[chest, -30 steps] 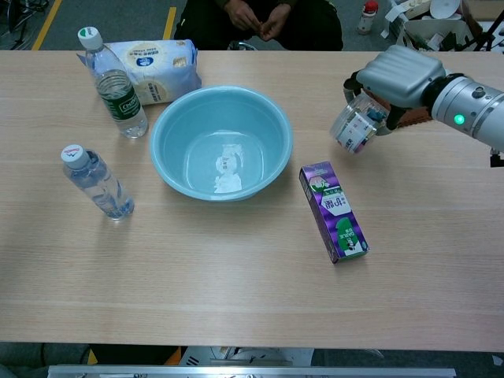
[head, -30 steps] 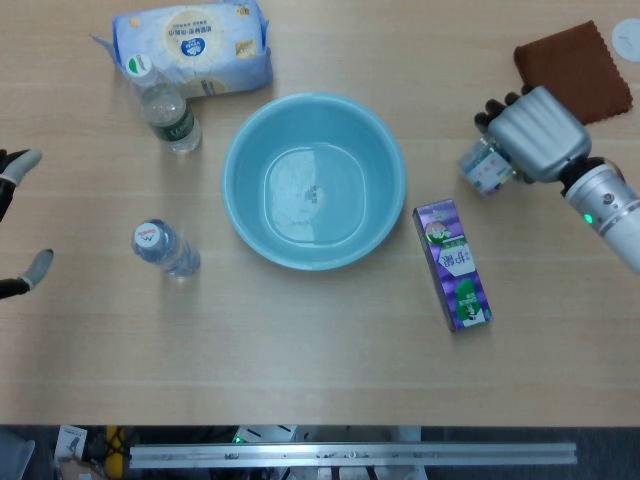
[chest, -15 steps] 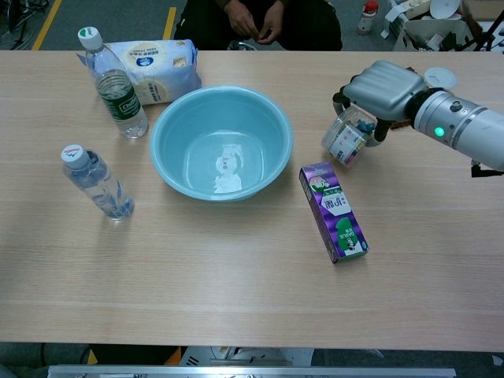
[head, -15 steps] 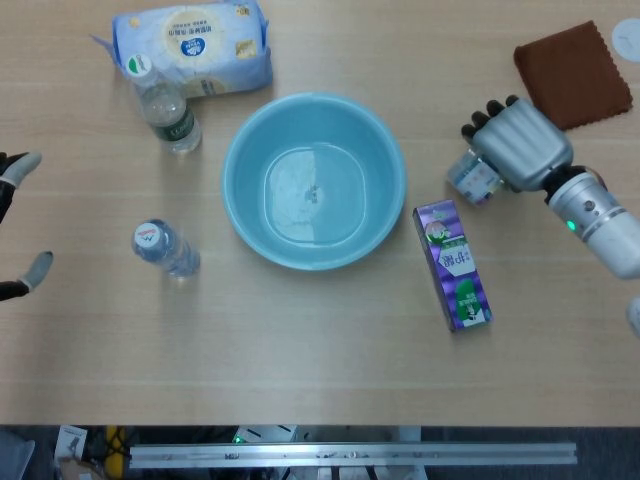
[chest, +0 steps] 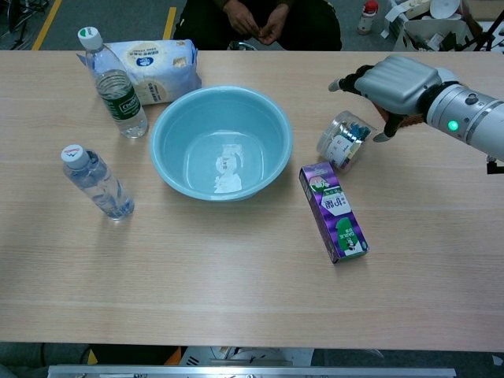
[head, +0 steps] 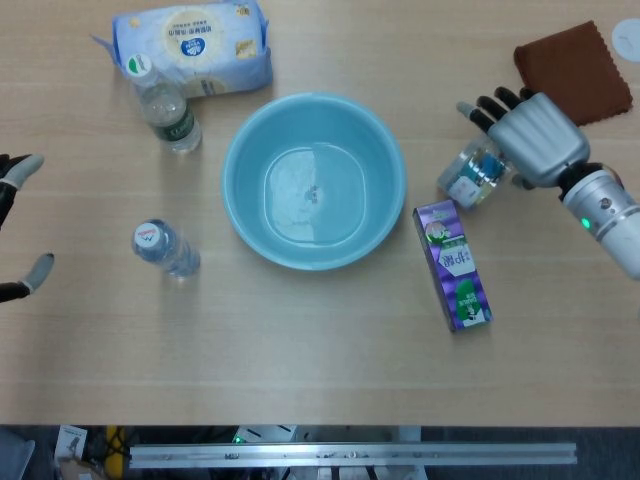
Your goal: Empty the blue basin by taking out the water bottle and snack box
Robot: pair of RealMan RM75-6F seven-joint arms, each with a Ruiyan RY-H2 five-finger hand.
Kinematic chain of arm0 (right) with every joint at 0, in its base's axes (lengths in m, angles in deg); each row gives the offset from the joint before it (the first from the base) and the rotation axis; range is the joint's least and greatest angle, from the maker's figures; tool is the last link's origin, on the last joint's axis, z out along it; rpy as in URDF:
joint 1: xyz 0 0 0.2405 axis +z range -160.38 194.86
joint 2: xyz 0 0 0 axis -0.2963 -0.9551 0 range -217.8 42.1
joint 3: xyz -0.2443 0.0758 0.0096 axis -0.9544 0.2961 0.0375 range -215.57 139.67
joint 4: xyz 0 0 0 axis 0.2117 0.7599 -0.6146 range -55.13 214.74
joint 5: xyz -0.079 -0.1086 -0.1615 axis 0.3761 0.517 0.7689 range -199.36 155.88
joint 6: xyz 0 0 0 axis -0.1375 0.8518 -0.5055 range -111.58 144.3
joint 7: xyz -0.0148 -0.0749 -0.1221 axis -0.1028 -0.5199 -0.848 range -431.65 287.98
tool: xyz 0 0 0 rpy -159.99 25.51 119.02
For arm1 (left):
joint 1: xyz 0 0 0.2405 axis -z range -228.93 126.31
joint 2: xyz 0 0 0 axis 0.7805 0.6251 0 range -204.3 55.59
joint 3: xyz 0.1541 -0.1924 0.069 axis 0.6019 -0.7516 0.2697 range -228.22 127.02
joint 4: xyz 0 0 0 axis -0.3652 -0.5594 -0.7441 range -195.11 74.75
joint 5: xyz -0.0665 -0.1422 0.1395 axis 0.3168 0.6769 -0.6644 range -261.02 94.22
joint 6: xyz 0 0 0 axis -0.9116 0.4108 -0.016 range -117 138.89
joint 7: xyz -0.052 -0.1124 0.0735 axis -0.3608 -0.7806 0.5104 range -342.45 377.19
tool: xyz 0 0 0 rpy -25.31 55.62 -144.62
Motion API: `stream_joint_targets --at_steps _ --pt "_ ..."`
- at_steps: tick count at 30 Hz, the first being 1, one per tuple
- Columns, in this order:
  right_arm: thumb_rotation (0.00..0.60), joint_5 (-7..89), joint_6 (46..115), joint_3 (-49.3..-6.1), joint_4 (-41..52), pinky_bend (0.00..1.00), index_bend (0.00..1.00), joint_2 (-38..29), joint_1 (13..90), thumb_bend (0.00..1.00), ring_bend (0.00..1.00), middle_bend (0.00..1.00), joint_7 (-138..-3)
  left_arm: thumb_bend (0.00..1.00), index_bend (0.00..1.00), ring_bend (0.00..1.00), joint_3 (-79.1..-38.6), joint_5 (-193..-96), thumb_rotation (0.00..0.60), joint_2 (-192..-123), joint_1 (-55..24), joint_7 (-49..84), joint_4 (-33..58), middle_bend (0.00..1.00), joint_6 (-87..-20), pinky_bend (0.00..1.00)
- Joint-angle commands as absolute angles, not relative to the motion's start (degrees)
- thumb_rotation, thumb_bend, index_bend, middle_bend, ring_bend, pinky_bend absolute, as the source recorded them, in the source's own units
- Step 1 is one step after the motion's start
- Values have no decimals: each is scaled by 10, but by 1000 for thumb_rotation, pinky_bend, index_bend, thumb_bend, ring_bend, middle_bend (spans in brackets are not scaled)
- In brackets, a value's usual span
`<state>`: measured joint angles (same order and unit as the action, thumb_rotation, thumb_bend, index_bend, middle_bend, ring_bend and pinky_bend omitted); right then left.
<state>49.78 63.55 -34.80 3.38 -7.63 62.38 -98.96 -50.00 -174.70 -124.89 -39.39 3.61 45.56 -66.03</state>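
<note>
While right hand (chest: 398, 83) hovers, snack box (chest: 333, 211) lies flat, lengthwise toward camera.

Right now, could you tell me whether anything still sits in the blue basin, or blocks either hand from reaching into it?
Nothing visible does. The blue basin looks empty in both views. The right hand is open just above the clear snack jar on the table beside the basin. The left hand waits at the far edge, past the water bottle.

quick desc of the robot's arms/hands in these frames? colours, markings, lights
Right hand: silver-grey metallic shell over the back, black fingers. Its wrist is a silver-grey cylinder with a black joint band and a small lit green indicator light. Left hand: only the frame edge of the head view shows it, black fingers with light grey tips. No cables or printed markings visible.
</note>
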Motion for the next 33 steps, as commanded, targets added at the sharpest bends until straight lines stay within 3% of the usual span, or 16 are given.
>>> stream_joint_targets --at_steps 1,8,13,18,24,33 --pt "600 499 655 -338 -13 322 109 -119 611 12 169 197 -963 314 33 53 -502 -1746 600 -1248 -392 34 455 92 -660 245" --pt "600 489 755 -327 -102 325 148 -209 541 12 220 273 -917 314 33 53 -513 -1733 600 -1258 -388 45 444 101 -662 245" --pt "600 506 846 -340 -115 362 320 -254 469 19 303 369 -880 314 33 54 -514 -1739 600 -1274 -391 88 432 106 -674 245" --pt "600 526 930 -357 -98 437 471 -265 398 126 414 463 -842 313 41 55 -517 -1736 600 -1291 -397 140 421 107 -688 245" --pt "600 550 1020 -372 -84 439 488 -259 319 127 427 477 -798 314 51 59 -524 -1753 600 -1341 -417 240 382 120 -745 245" --pt "600 554 1075 -374 -83 439 488 -260 252 127 427 477 -772 314 53 58 -514 -1748 600 -1350 -435 237 394 122 -757 245"
